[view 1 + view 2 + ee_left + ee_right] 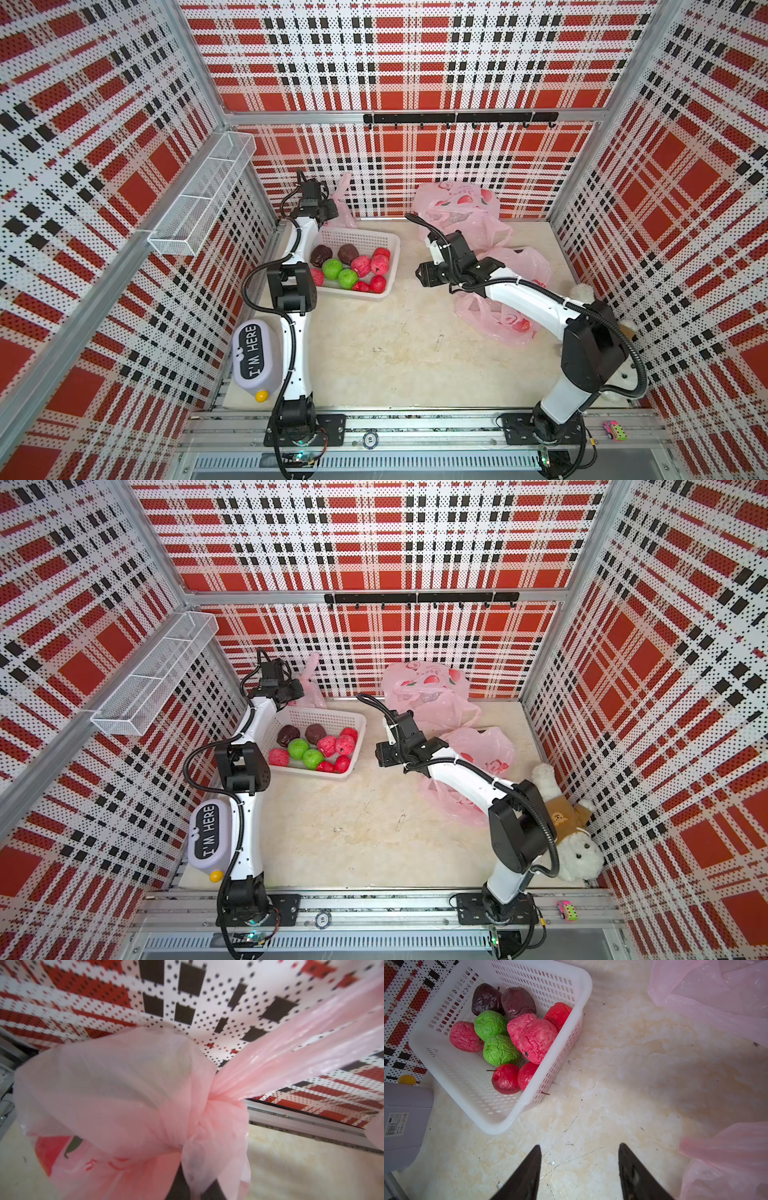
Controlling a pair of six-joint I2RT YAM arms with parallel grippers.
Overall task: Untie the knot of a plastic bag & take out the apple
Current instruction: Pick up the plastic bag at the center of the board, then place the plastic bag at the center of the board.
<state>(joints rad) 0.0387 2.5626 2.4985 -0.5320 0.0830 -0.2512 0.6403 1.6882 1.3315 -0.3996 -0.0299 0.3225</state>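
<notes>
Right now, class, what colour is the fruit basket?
The basket is white; clearest from the right wrist.

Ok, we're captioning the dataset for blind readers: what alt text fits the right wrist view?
A white slotted basket holds wrinkled red, green and dark apples on a marbled table, pink plastic bags lying nearby. The right tool hangs open over bare table, holding nothing.

pale marbled tabletop [395,353], white fruit basket [392,266] far left, knotted pink bag [345,212] behind it, loose pink bags [478,226] right, lilac box [253,357] and plush toy [579,854] at front corners
</notes>
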